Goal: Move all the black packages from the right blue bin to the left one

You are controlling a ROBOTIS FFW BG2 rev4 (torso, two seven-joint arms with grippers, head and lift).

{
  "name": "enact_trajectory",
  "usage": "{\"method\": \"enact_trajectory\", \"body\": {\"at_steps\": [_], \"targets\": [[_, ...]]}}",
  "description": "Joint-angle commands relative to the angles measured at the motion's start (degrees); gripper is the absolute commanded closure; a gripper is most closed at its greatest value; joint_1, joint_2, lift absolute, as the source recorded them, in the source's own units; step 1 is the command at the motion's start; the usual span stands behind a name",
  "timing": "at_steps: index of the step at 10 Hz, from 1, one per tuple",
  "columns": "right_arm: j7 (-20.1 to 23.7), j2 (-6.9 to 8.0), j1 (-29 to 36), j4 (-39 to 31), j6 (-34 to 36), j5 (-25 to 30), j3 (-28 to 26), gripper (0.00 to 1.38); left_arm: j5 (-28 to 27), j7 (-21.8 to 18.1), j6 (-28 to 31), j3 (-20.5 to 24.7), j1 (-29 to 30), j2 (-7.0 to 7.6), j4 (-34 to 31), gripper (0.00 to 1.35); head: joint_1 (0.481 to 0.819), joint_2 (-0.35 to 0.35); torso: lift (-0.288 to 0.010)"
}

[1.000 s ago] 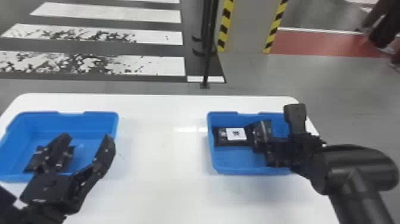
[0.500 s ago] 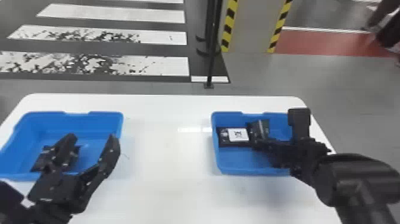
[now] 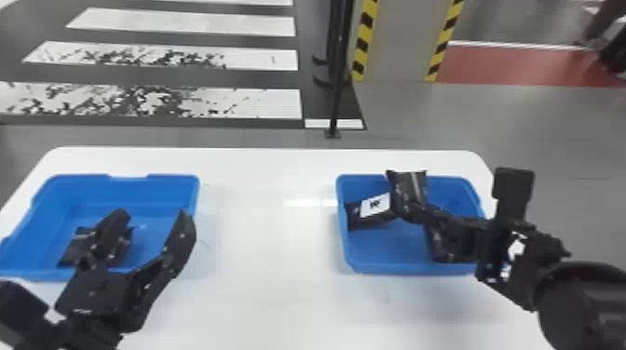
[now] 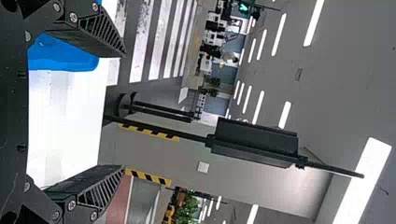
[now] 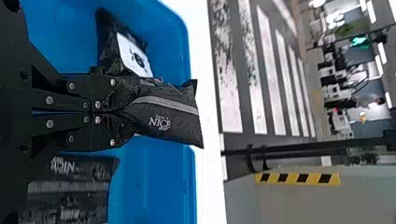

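1. The lifting-out step appears to be in hand: a black package (image 5: 170, 119) is clamped between the closed fingers of the right tool (image 5: 133, 111), at the far side of the right blue bin (image 3: 386, 266).
2. Two more are seen in that bin: a white-labelled package (image 3: 372, 212) beside the clamped one, and a lower package (image 5: 70, 196) lying nearer the robot. At least these are left to be moved.
3. At least one black package (image 3: 72, 250) is seen in the left blue bin (image 3: 156, 185); an exact count cannot be told.
4. The left tool (image 3: 151, 216) is held by that bin, its fingers apart and empty.
5. Next, the clamped package should be raised well clear of the rim, carried over the white counter (image 3: 265, 279) and released on the left. Room would need to be made by the left tool, or the two could collide.
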Motion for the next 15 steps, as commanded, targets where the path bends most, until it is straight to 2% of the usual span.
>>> {"method": "enact_trajectory", "body": {"at_steps": [1, 2, 3, 6, 8, 9, 10, 13, 15], "targets": [[5.63, -0.09, 1.17, -1.80, -0.15, -7.00, -2.37, 1.16, -0.05, 0.00, -1.95, -0.12, 0.00, -0.04, -0.01, 0.19, 0.695, -0.072, -0.140], [9.59, -0.44, 1.45, -2.37, -0.99, -12.03, -2.25, 1.16, -0.05, 0.00, -3.36, -0.69, -0.42, -0.04, 0.13, 0.19, 0.695, -0.048, -0.140], [11.61, -0.71, 2.01, -4.90, -1.13, -14.20, -1.57, 1.16, 0.18, 0.00, -4.06, -1.37, -0.84, 0.13, -0.01, 0.19, 0.695, -0.020, -0.140], [18.03, -2.64, -0.52, -1.66, -1.27, -22.89, 5.52, 1.16, 5.32, -0.62, -4.06, -2.86, -1.97, 0.48, -0.01, 0.19, 0.695, 0.055, -0.140], [25.67, -4.48, -6.42, 6.92, -6.19, -26.08, 12.49, 1.16, 15.49, -3.25, 0.30, -3.43, -3.09, 0.48, -0.01, 0.19, 0.695, 0.113, -0.140], [26.90, -4.84, -7.27, 7.06, -6.47, -26.43, 14.54, 1.16, 21.77, -4.40, 1.84, -4.46, -3.66, 0.57, -0.01, 0.19, 0.695, 0.122, -0.140], [27.08, -4.84, -7.41, 6.92, -6.47, -27.57, 16.37, 1.16, 24.74, -5.54, 3.95, -4.91, -4.78, 0.66, -0.15, 0.19, 0.695, 0.134, -0.140], [26.99, -5.19, -9.10, 8.04, -6.19, -30.88, 23.80, 1.16, 23.71, -7.03, 7.61, -6.17, -6.19, 1.10, -0.15, 0.20, 0.695, 0.159, -0.140], [26.73, -5.19, -9.66, 8.04, -5.63, -31.34, 25.40, 1.16, 22.00, -7.03, 7.47, -5.83, -6.33, 1.19, -0.15, 0.19, 0.695, 0.182, -0.140]]}}
